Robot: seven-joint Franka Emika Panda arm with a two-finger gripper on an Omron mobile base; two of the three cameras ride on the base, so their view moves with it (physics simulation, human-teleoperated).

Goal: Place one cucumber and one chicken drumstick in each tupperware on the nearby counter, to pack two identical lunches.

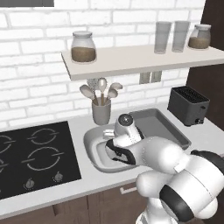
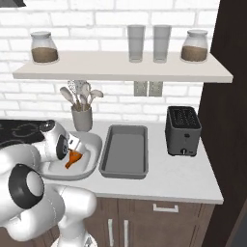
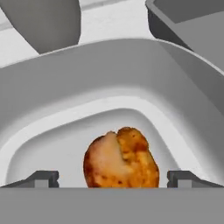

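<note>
The chicken drumstick [image 3: 121, 159] has a rough, mottled orange skin with a paler, slightly glossy patch. The pale basin tupperware [image 3: 109, 65] around it looks like smooth matt plastic, and the darker grey tray [image 2: 124, 149] has the same dull, even finish. The surface [image 2: 183, 181] is a smooth matt off-white slab over brown wood-look cabinets [image 2: 159, 222] with silvery metal handles [image 2: 165, 208]. The toaster [image 2: 183, 130] is matt black. The jars [image 2: 44, 47] and tumblers [image 2: 136, 43] on the shelf look like clear glass. The hob [image 1: 30, 157] is glossy black.

Arm bent low and forward; gripper [image 3: 113, 178] pointing down, its fingers spread wide apart
</note>
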